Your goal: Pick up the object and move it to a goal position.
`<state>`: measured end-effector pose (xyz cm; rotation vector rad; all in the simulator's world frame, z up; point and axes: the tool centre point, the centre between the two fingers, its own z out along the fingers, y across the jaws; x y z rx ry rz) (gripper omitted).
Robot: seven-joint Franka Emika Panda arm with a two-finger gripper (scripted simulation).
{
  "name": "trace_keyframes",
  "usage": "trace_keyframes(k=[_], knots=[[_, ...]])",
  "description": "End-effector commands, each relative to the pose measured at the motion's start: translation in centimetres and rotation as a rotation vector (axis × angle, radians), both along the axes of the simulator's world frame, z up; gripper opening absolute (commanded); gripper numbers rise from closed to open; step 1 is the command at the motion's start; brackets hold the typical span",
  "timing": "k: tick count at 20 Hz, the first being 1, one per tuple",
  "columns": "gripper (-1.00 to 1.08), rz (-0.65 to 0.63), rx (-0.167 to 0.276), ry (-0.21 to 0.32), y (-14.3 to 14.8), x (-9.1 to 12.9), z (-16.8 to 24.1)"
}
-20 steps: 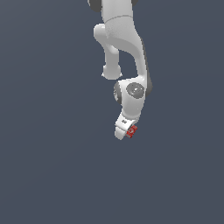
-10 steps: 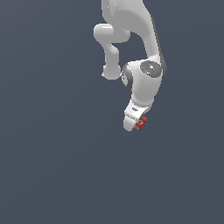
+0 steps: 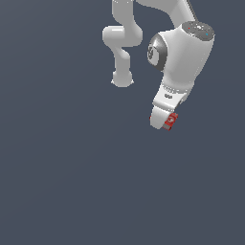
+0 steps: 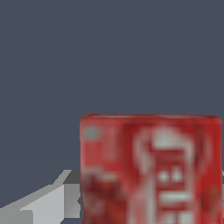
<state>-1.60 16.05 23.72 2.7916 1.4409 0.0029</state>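
The small red box with white lettering (image 3: pixel 171 120) sits at the tip of my white gripper (image 3: pixel 162 123), held above the dark grey floor in the exterior view's upper right. In the wrist view the red box (image 4: pixel 151 168) fills the lower right of the picture close to the camera, with one grey fingertip (image 4: pixel 48 203) showing beside it. The other finger is hidden behind the box. The gripper is shut on the box.
The white arm (image 3: pixel 184 52) bends over from the top of the exterior view, with its base link (image 3: pixel 122 79) behind. The plain dark grey floor (image 3: pixel 72 182) lies all around. No goal marker shows.
The arm has swung toward the exterior view's right and risen, carrying the red box with it. The box stays in the gripper.
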Motion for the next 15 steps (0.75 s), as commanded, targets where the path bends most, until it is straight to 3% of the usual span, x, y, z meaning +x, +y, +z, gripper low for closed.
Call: trace_keyframes(k=[1,8,15], knots=[[-1.00,-0.001,0.000,0.002,0.7,0.1,2.0],[-1.00,-0.002,0.000,0.002,2.1,0.5,5.6],[-1.00,-0.003,-0.001,0.002,2.4,0.7,6.6]])
